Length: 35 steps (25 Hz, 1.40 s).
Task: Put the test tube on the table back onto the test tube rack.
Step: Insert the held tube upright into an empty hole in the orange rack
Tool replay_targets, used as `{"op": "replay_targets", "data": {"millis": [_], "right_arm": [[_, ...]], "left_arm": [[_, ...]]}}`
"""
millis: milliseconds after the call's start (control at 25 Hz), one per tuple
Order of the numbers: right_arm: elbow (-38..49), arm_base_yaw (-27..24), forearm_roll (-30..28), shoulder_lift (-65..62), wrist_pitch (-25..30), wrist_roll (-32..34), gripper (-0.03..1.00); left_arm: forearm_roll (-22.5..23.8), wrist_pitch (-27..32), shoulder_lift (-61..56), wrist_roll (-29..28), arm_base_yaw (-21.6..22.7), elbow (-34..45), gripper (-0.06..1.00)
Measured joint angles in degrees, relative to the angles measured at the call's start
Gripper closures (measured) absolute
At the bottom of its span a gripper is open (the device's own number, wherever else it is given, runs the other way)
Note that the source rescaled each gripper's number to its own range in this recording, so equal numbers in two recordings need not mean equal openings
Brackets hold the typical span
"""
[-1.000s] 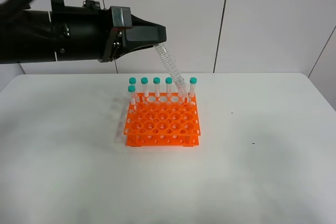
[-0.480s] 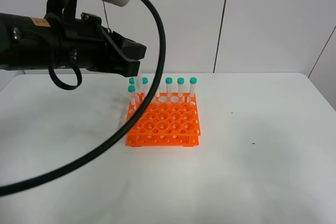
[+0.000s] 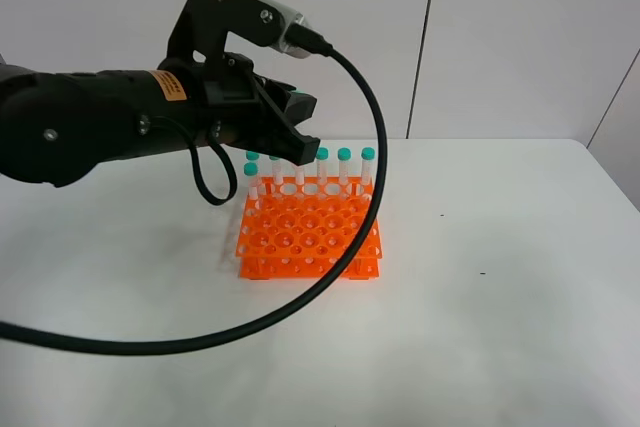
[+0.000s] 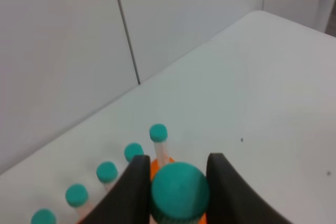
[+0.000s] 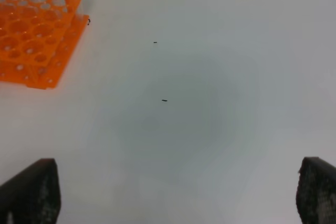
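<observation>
Exterior high view: qty 1 test tube rack (image 3: 310,237), orange, sits mid-table (image 3: 500,327). Qty 1 arm is in frame (left), plus 1 black cable (image 3: 372,187) looping down in front of the rack. Teal caps (image 3: 344,154) clear of the arm: 5, i.e. 4 in the back row and 1 in the second row at the left end. 2 more tube bodies show under the arm, caps hidden. Left wrist view: 6 caps total, 5 in a line and 1 between the fingers. The left arm reaches in from the left approx. horizontal, w/ the left gripper (image 3: 296,150) over the back row. Its fingers (image 4: 137,187) press both sides of the cap of the test tube (image 4: 180,190), i.e. clamped on it; the tube stands upright in the rack's back row. Right wrist view: right gripper (image 5: 173,195) has its fingertips spread wide, above bare table beside the rack's corner. 2 dark specks (image 5: 164,100) mark the surface.
</observation>
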Motion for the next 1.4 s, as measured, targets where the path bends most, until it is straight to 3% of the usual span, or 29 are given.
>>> {"op": "replay_targets", "data": {"millis": [280,640,1080,1400], "right_arm": [[0.0,0.0,0.0,0.0,0.0,0.0,-0.03],[0.0,0.0,0.0,0.0,0.0,0.0,-0.03],[0.0,0.0,0.04,0.0,0.0,0.05,-0.03],[0.0,0.0,0.18,0.0,0.0,0.05,-0.03]], "left_arm": [[0.2,-6.55,7.01,-0.23,0.93,-0.09,0.94],[0.2,3.05,15.24,-2.76,6.16,-8.73,0.94],[0.2,-0.51,21.18,-3.62,10.36,-10.05,0.94],[0.2,-1.5,22.36,-9.4,11.67,-10.1,0.94]]}}
